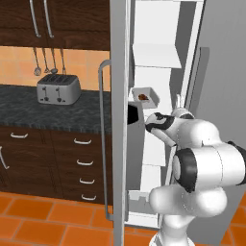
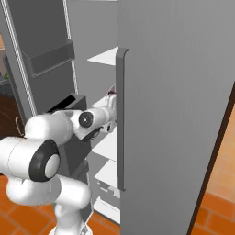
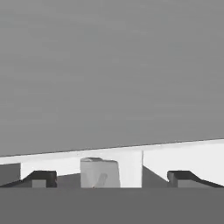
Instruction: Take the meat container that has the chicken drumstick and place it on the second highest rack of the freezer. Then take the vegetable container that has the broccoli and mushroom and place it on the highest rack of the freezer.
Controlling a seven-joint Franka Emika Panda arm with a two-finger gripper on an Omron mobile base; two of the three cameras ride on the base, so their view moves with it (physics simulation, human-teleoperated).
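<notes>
The open grey freezer door [image 1: 117,120] with its long handle sits just left of the arm, chrome toaster [image 1: 58,89] back on the dark counter. The white meat tray [image 1: 145,96] with the reddish-brown chicken drumstick [image 1: 142,97] sits on a white freezer shelf. Gripper [image 3: 109,177] jaws spread wide, holding nothing.

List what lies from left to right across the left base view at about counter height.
Toaster → freezer door handle → freezer door edge → meat container with the chicken drumstick on a freezer shelf → robot arm.
</notes>
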